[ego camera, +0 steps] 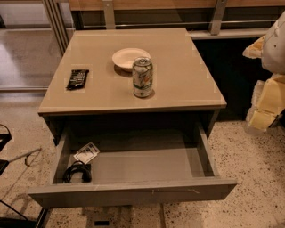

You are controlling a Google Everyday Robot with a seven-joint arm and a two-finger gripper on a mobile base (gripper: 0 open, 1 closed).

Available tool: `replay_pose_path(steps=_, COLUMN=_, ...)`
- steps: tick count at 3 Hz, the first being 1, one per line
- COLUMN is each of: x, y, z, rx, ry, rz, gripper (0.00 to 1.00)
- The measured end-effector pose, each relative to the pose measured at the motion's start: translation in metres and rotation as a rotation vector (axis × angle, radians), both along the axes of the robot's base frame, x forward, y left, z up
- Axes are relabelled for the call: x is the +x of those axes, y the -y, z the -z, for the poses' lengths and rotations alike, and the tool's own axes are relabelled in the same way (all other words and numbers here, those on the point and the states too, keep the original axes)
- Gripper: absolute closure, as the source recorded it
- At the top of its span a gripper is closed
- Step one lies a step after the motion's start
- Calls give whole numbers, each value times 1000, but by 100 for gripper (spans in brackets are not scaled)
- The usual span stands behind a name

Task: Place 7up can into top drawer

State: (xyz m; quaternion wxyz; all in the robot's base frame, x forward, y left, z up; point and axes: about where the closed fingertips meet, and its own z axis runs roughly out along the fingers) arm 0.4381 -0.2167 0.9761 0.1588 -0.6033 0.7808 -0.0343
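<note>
Beige and shiny, the table top [187, 71] sat in the middle of the view, to the left of the gripper [262, 111]. The floor [254, 178] around the table was pale with lots of little dark specks. Behind the table were grey metal posts [108, 13], with a wooden strip along the top.

The 7up can [142, 76] stood upright on the table top, well to the left of the gripper and a little higher in the view. It was not in the drawer. A cream bowl [127, 56] sat just behind the can, farther still from the gripper. The can hid a bit of the bowl's rim, so I could not tell if they touched. A flat black thing [77, 79] lay near the left edge, the farthest thing on the table top from the gripper.

The top drawer [133, 192] was pulled out wide under the table top, down and to the left of the gripper. A black coiled cord [76, 173] and a small white packet [87, 153] lay in the end of the drawer away from the gripper.

The arm [275, 44] showed only at the right edge of the view, white on top with yellow parts below. The gripper hung there beside the table, well apart from the can. It was spread wide apart.
</note>
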Motion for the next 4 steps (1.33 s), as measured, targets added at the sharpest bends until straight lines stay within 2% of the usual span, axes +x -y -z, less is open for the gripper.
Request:
replay_pose_path(steps=2, x=9, y=-1, z=0, rx=2, ry=-4, rz=6, gripper=0)
replay_pose_path(steps=3, x=39, y=-8, z=1, rx=71, ry=9, rz=17, gripper=0)
replay_pose_path(steps=4, x=71, y=-28, z=1, rx=157, ry=26, rz=6, gripper=0)
